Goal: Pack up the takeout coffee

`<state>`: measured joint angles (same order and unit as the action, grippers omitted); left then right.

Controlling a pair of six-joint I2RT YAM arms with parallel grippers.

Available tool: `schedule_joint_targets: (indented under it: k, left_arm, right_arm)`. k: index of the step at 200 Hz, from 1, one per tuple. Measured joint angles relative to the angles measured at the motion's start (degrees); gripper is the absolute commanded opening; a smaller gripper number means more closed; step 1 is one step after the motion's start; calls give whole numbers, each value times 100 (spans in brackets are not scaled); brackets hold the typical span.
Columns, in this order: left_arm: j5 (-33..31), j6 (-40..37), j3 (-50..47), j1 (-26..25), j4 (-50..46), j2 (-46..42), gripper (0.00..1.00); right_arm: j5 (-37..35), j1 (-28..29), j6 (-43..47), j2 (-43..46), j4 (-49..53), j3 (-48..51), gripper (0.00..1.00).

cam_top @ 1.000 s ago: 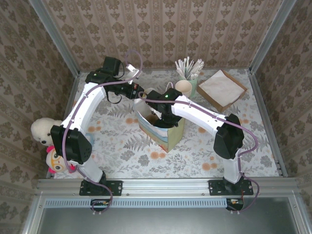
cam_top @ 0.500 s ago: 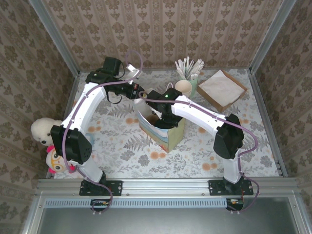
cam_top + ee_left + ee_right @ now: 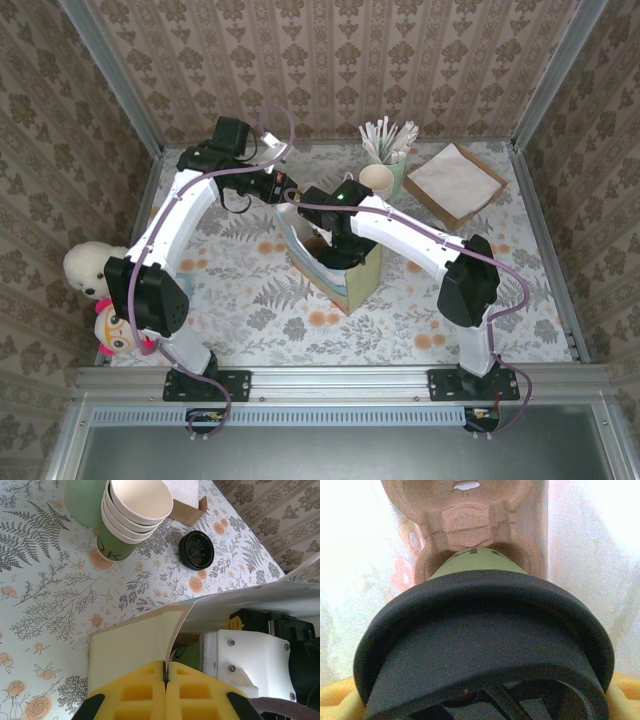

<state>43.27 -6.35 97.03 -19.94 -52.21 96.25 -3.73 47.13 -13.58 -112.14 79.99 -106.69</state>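
Note:
The takeout coffee (image 3: 485, 630), a green cup (image 3: 475, 562) under a black lid, is inside the paper bag (image 3: 345, 275), just above a brown pulp cup carrier (image 3: 470, 515). My right gripper (image 3: 335, 240) reaches down into the bag and is shut on the cup, with yellow fingers (image 3: 332, 700) showing on both sides of the lid. My left gripper (image 3: 165, 672) is shut on the bag's cream rim flap (image 3: 135, 642) and holds the mouth open at the back left. The green cup (image 3: 189, 657) also peeks out beside the right wrist in the left wrist view.
A stack of lidless green cups (image 3: 132, 515) stands behind the bag, with a loose black lid (image 3: 196, 550) on the table beside it. A holder of wooden stirrers (image 3: 388, 140) and a napkin box (image 3: 455, 185) sit at the back right. Plush toys (image 3: 95, 290) lie at the left edge.
The left gripper has held the bag's rim in place at the back left, keeping the mouth open. The right gripper has stayed at about the same depth with the cup.

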Motion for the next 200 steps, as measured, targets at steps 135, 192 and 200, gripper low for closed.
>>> schedule_joint_targets:
  k: [135,192,200]
  left_arm:
    - [0,17,0,0,2,0,0]
    - [0,17,0,0,2,0,0]
    - [0,20,0,0,2,0,0]
  right_arm:
    - [-37,0,-9,-122,-4,9,52]
    - [-37,0,-9,-122,-4,9,52]
    - [-37,0,-9,-122,-7,9,52]
